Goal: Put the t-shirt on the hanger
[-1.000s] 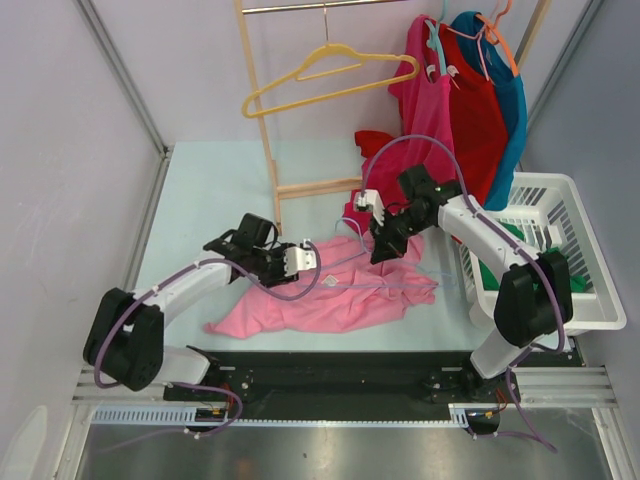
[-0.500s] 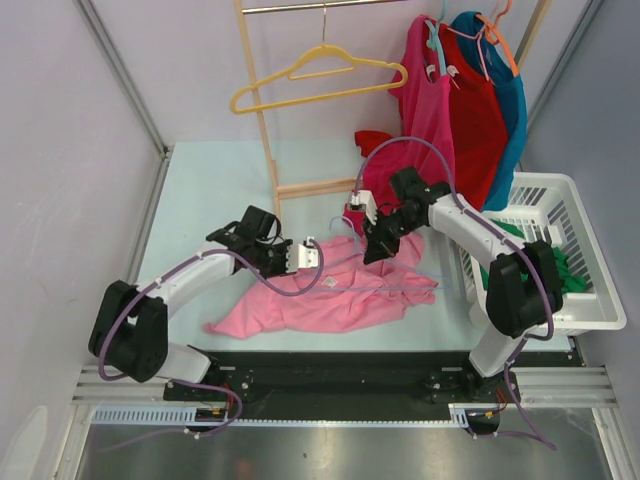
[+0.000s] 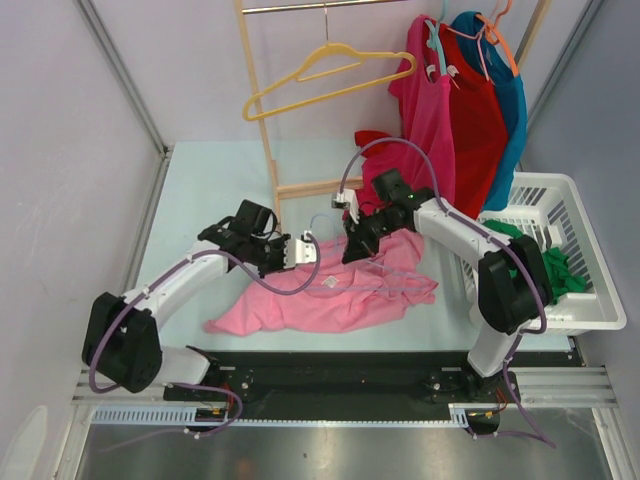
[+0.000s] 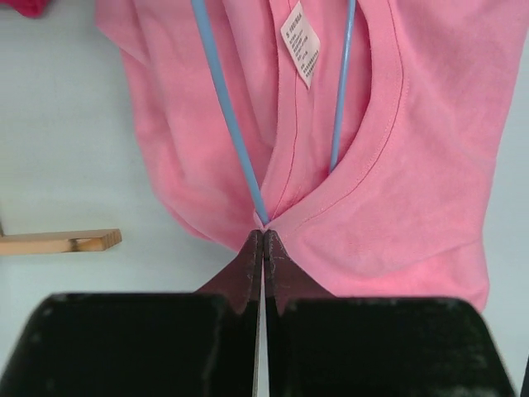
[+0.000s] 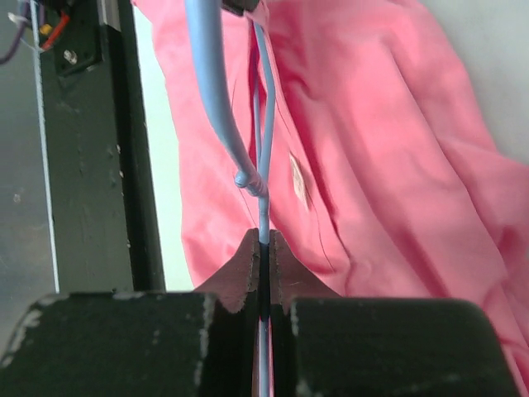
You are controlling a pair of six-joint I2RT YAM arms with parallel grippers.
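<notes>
The light pink t-shirt (image 3: pixel 345 295) lies crumpled on the table between the arms, neck opening up, its white tag (image 4: pixel 300 43) showing inside the collar. In the left wrist view my left gripper (image 4: pixel 263 236) is shut on the collar's edge, where two thin blue bars of the hanger (image 4: pixel 227 124) run into the neck opening. In the top view the left gripper (image 3: pixel 306 250) is at the shirt's upper left. My right gripper (image 5: pixel 262 241) is shut on the hanger (image 5: pixel 216 91) just below its hook's base; it hovers over the shirt's top edge (image 3: pixel 350 246).
A yellow hanger (image 3: pixel 330 75) hangs on the wooden rack (image 3: pixel 262 130) at the back. Magenta (image 3: pixel 425 110), red and teal garments hang at back right. A white basket (image 3: pixel 565 200) with green cloth stands right. The rack's wooden foot (image 4: pixel 58 241) lies behind the shirt.
My left gripper has shut on the shirt's collar. The right arm has carried the hanger leftward. The yellow hanger on the rack is swinging.
</notes>
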